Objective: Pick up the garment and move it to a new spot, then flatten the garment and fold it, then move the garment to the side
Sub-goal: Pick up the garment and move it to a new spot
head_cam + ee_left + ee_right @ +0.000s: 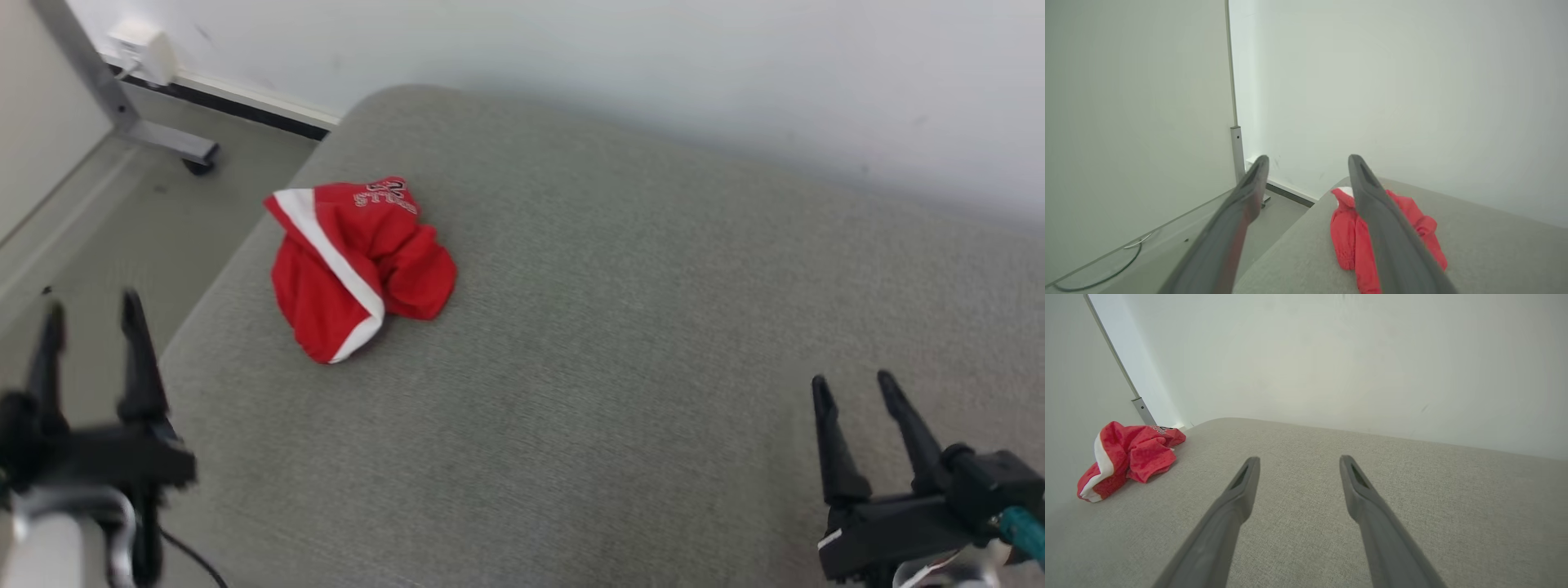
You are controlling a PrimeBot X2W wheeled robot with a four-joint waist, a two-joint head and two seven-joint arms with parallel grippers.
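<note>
Jaws on both arms gape empty, red garment [408, 261] with unreadable white lettering crumpled near cushion's [653, 327] far-left corner.

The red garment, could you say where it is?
The garment lies crumpled on the cushion's left side in head view, ahead of the left end effector.

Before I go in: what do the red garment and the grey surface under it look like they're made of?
red garment: probably a soft, matte sports knit or mesh with a white band. It lies crumpled in loose, limp folds.
grey surface: seemingly a padded cushion upholstered in matte woven textile. A fine weave grain shows and its corner is rounded.
</note>
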